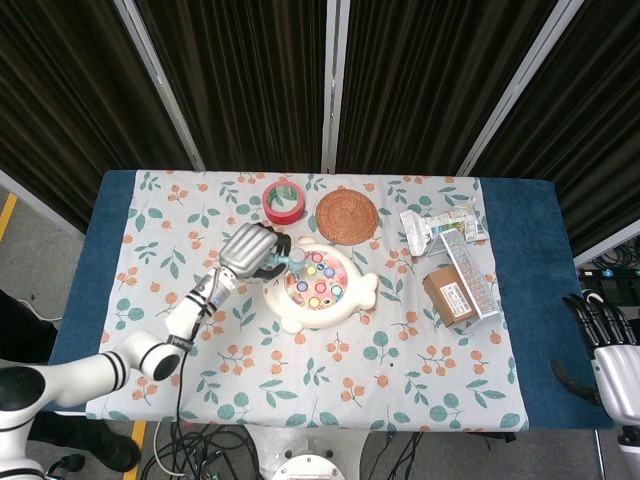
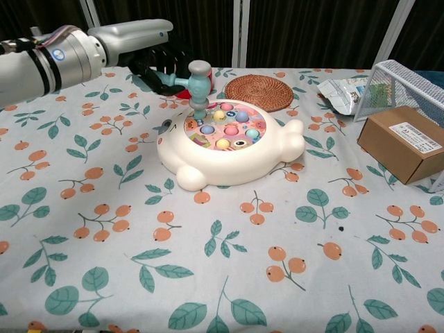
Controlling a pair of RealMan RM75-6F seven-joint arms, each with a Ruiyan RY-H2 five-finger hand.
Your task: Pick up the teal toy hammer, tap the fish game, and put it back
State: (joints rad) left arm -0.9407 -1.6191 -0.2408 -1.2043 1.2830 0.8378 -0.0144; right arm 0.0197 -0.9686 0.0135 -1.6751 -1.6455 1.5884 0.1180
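Note:
My left hand (image 1: 250,251) (image 2: 156,66) grips the handle of the teal toy hammer (image 2: 197,82) (image 1: 297,262). The hammer's head hangs over the left edge of the fish game's coloured disc, its lower face at or just above the disc. The fish game (image 1: 320,285) (image 2: 229,142) is a cream fish-shaped toy with small coloured round knobs, in the middle of the floral tablecloth. My right hand (image 1: 608,355) hangs off the table's right edge in the head view, fingers apart and holding nothing.
A red tape roll (image 1: 283,201) lies partly behind my left hand; a woven coaster (image 1: 346,215) (image 2: 259,91) lies behind the game. At right are a cardboard box (image 2: 405,143), a wire mesh rack (image 2: 408,82) and foil packets (image 1: 437,226).

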